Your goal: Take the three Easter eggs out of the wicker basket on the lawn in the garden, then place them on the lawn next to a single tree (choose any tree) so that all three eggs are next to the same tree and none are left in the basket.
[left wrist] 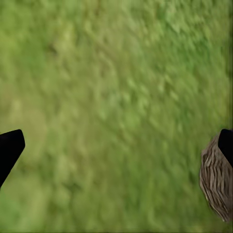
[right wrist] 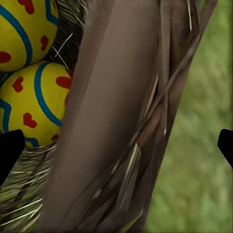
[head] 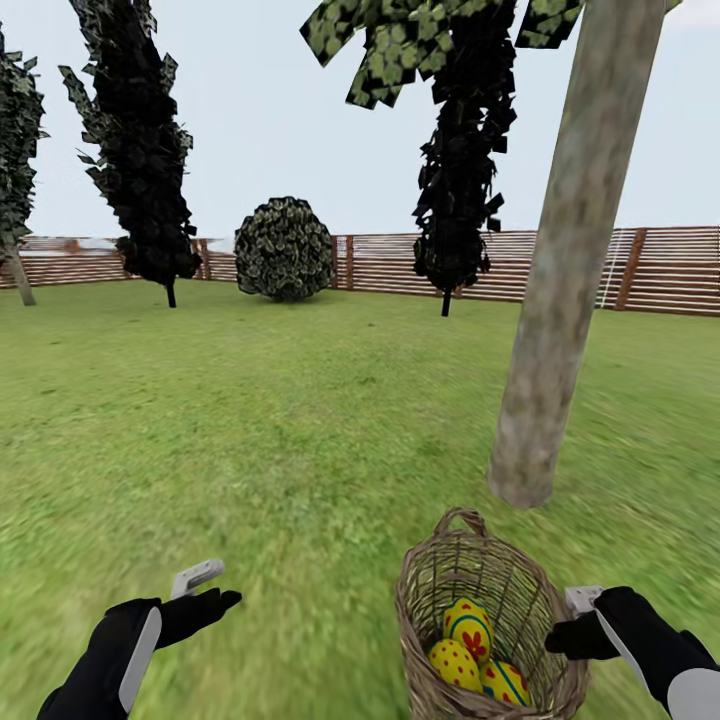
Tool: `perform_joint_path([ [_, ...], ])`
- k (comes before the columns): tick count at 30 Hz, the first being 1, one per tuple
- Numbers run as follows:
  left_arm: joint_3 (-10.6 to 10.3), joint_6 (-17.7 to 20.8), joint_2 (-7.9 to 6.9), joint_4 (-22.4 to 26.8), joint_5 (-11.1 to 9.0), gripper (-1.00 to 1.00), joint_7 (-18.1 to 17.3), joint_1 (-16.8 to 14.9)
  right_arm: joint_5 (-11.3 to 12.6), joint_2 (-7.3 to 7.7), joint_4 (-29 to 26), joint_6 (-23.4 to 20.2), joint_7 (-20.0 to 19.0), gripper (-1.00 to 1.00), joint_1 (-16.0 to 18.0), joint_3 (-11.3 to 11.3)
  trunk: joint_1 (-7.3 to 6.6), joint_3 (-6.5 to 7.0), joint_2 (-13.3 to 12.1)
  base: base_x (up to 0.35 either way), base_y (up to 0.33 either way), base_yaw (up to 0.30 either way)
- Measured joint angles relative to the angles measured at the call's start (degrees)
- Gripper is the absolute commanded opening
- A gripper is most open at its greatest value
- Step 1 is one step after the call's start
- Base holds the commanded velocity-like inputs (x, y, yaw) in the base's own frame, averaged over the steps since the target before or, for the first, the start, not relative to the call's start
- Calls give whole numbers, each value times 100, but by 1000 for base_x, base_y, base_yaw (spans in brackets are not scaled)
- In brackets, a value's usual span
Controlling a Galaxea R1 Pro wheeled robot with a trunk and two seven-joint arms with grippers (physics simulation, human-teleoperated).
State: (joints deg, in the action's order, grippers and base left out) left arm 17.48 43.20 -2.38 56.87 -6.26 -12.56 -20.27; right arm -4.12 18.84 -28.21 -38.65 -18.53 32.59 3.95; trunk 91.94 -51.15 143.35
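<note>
Lawn (head: 300,420), flat green grass out to a slatted wooden fence (head: 560,265) at the far edge. Count: one pale-trunked tree (head: 560,300) near right; three dark narrow trees (head: 140,150); one round bush (head: 284,248) by the fence. One basket (head: 480,620) near right, just in front of the tree's foot, loop handle on its far rim. Three eggs (head: 470,640) inside it, yellow with red marks and blue bands. My right wrist view shows two eggs (right wrist: 34,97) behind the basket rim (right wrist: 121,121).

My right gripper (right wrist: 116,145) is spread, one finger inside the rim, one outside. My left gripper (left wrist: 116,145) is spread and empty over bare grass, left of the basket.

Open grass left of and beyond the basket. No writing visible.
</note>
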Motion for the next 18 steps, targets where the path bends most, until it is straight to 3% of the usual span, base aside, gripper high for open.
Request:
perform_joint_path([
  [10,-5,-1,0,-2,0,100,2,0,0,0,0,-2,0,100,0,0,-26,222,-13,0,0,0],
  [18,-8,-1,-6,-5,0,100,8,0,0,0,0,-1,0,100,0,0,-201,366,-334,0,0,0],
])
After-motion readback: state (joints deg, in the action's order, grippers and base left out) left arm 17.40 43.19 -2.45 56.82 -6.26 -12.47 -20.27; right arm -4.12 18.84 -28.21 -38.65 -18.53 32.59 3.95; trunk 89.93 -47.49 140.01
